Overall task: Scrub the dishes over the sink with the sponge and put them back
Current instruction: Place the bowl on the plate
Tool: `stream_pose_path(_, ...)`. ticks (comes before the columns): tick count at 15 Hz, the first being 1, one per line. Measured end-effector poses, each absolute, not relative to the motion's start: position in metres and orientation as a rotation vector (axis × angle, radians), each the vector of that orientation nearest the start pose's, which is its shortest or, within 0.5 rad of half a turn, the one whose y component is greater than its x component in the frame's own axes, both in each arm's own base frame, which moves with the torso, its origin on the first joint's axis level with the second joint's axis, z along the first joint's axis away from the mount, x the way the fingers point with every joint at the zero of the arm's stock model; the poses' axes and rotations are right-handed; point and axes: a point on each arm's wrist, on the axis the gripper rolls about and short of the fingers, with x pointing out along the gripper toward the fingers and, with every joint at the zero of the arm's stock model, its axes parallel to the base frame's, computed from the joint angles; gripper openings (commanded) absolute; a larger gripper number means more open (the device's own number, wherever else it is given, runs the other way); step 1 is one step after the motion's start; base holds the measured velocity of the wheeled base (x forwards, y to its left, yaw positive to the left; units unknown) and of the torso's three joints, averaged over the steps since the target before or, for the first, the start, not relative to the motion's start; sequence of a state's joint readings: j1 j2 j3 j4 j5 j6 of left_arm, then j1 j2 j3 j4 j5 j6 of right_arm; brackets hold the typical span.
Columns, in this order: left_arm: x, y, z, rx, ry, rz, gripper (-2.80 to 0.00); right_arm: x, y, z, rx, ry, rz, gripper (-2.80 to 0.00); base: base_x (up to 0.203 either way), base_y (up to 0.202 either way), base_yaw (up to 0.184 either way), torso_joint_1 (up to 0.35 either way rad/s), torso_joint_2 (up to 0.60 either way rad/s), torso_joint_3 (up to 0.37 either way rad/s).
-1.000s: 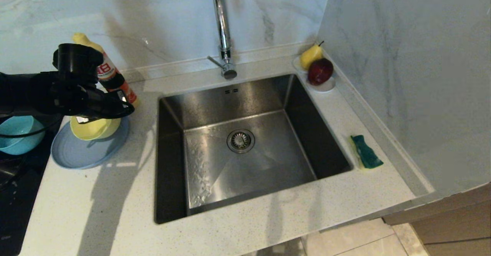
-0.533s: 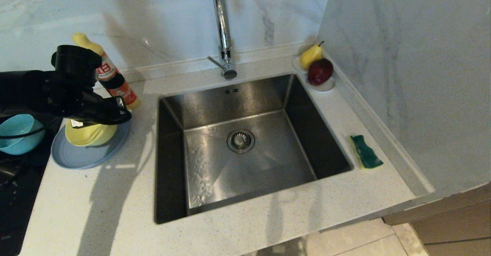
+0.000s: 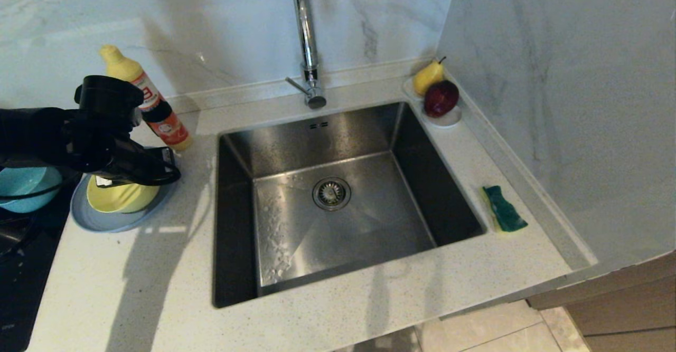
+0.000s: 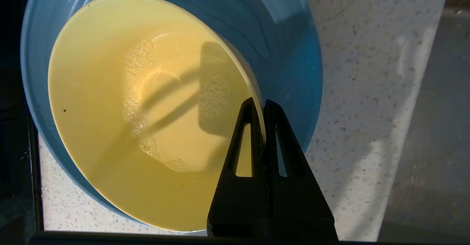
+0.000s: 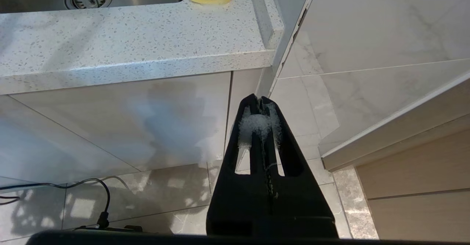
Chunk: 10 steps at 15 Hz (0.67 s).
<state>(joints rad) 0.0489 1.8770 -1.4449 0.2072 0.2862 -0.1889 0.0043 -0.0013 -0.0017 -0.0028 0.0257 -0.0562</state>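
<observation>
Your left gripper [image 4: 259, 107] has its fingers pinched tight on the rim of the yellow bowl [image 3: 119, 196], 1 finger inside and 1 outside. You can see the bowl is tilted and sits over the grey-blue plate [image 3: 87, 217], on the counter [image 3: 158, 273] at the left of the sink [image 3: 338, 199]. In the left wrist view some soap foam [image 4: 137, 90] lies inside the bowl. Whether the bowl already touches the plate, you cannot tell.

The teal-blue bowl [image 3: 24, 186] stands further left, partly hidden behind the black arm. Just behind the plate you have a yellow detergent bottle [image 3: 142, 96] with an orange label, leaning toward the wall.

The sink has the round drain strainer [image 3: 331, 193] in the middle, and the chrome tap [image 3: 306, 35] rises behind it. The sponge [image 3: 504, 209] lies on the counter at the right edge of the sink, green side up. In the back right corner a white saucer [image 3: 449, 117] carries a pear [image 3: 428, 77] and a red apple [image 3: 441, 98].

Your right gripper [image 5: 260, 100] hangs low in front of the cabinet, below the counter edge, fingers pressed together with white foam on them, holding nothing.
</observation>
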Motion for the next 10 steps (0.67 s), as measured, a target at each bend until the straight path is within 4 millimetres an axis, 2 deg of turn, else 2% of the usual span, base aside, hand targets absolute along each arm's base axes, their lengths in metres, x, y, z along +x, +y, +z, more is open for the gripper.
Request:
stream_pose_path(6,0.364,0.0241,0.218,-0.084,0.61,0.38,-2.8,-0.0231,0.0005,0.0762,-0.056,-0.006,0.03,-2.8,0.0,0.0,0.0,0.0,0.0,0.0)
stream_pose_path(7,0.3642,0.0243,0.2176,-0.078,0.612,0.381,0.0,-0.0231,0.0005,0.0762,-0.056,-0.007,0.029,-2.8,0.0,0.0,0.0,0.0,0.0,0.0)
stream_pose_path(10,0.365,0.0255,0.2162,-0.066,0.614,0.394,0.0,-0.023,0.0005,0.0761,-0.056,-0.006,0.03,-2.8,0.0,0.0,0.0,0.0,0.0,0.0)
